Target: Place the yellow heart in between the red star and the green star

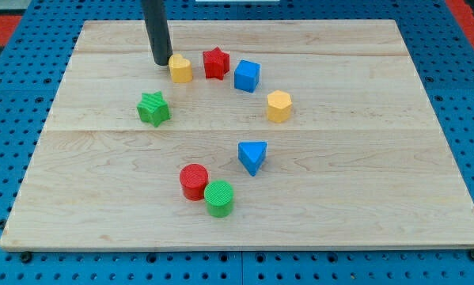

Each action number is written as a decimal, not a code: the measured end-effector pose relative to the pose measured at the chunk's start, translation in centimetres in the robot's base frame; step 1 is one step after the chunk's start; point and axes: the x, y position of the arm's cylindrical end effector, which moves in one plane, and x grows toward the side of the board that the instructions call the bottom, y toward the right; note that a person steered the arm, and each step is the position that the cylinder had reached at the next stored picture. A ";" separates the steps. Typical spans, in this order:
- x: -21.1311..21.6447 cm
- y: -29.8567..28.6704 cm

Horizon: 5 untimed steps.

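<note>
The yellow heart [180, 69] sits near the view's top, just left of the red star [215, 62], with a small gap between them. The green star [153, 108] lies below and to the left of the heart. My tip [161, 62] rests on the board right at the heart's upper left side, touching or nearly touching it. The rod rises from there out of the view's top.
A blue cube [247, 75] sits right of the red star. A yellow hexagon [278, 105] lies further right. A blue triangle [252, 157] is at centre. A red cylinder [194, 181] and a green cylinder [218, 198] touch near the view's bottom.
</note>
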 end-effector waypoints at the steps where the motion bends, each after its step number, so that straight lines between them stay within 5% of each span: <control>1: 0.0 0.0; 3: 3.1 0.0; 5: -6.0 0.3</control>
